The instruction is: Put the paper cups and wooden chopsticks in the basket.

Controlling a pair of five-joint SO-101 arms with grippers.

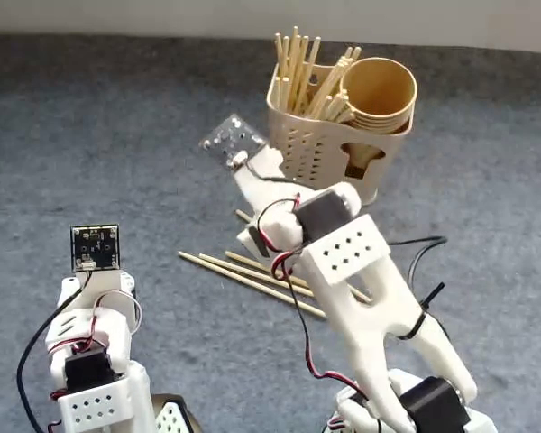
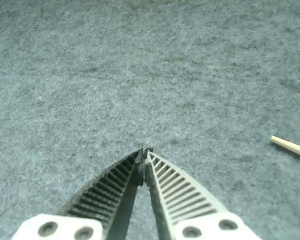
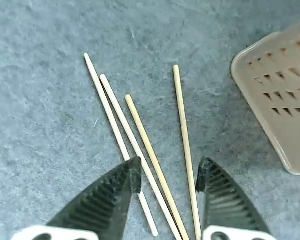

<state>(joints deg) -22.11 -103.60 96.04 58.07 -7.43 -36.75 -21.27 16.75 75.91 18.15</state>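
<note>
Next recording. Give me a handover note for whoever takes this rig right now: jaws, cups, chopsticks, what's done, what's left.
Left gripper: jaws shut, empty, over bare carpet.
Right gripper: jaws open, empty, over the loose chopsticks; four lie on the carpet beside the basket.
Done: stacked paper cups and a bundle of chopsticks stand in the basket.
Left: the four loose chopsticks.

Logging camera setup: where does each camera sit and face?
High view: fixed above, looking down on left arm, right arm, basket, loose chopsticks.
Left wrist view: on left arm, facing carpet past its shut left hand.
Right wrist view: on right arm, facing down past its open right hand.
Shared: high and right wrist views both show loose chopsticks and basket.
</note>
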